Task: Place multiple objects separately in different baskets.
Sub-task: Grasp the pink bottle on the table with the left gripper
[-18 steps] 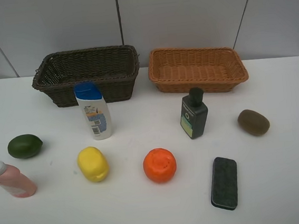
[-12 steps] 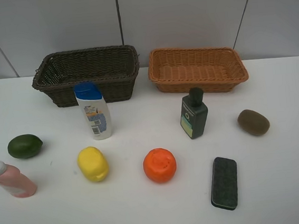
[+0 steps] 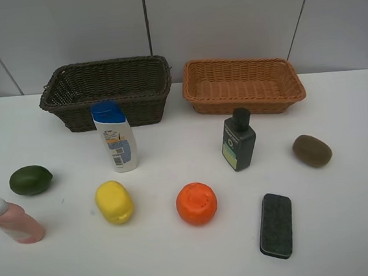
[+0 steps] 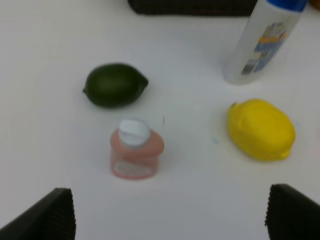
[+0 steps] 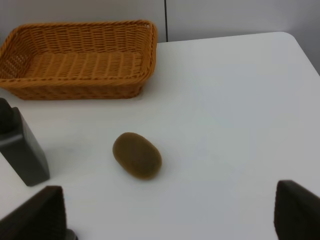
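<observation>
Evidently nothing was sorted: the dark brown woven wicker basket (image 3: 107,114) and the light orange-tan wicker basket (image 3: 272,103) sat empty at the back of the plain white counter (image 3: 183,262), with everything else spaced well apart for single picks. The left pincer (image 4: 172,215), spread and empty, faced the pink white-capped bottle (image 4: 136,155). The right pincer (image 5: 167,215), likewise spread, faced the oval brown fruit (image 5: 137,155). A pale panelled wall (image 3: 224,16) stood behind.

Dark brown basket (image 3: 142,109) and tan basket (image 3: 259,104) stand side by side at the rear, and lying apart before them are a white bottle (image 3: 117,141) and a dark green bottle (image 3: 239,144), both upright, a pink bottle (image 3: 15,222), a green fruit (image 3: 30,180), a yellow fruit (image 3: 114,201), an orange fruit (image 3: 196,203), a brown fruit (image 3: 311,150) and a flat dark block (image 3: 276,225).
</observation>
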Tool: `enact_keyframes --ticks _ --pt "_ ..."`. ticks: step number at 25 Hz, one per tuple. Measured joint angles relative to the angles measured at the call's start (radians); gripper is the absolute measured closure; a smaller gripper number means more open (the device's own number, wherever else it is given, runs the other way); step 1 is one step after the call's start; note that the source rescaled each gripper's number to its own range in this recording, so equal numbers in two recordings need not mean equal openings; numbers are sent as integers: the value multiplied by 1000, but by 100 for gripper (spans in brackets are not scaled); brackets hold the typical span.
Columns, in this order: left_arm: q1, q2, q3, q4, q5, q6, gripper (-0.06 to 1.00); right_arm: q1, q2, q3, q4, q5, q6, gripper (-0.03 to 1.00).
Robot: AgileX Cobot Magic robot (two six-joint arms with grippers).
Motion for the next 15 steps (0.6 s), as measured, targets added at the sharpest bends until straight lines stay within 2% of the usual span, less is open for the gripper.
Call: enact_keyframes --ticks 3,8,15 --pt "0 190 -18 3 13 -73 -6 0 0 0 0 0 0 -1" --pt "0 509 -104 3 78 -294 -6 0 0 0 0 0 0 -1" --pt "0 886 -225 3 64 -365 -6 0 0 0 0 0 0 -1"
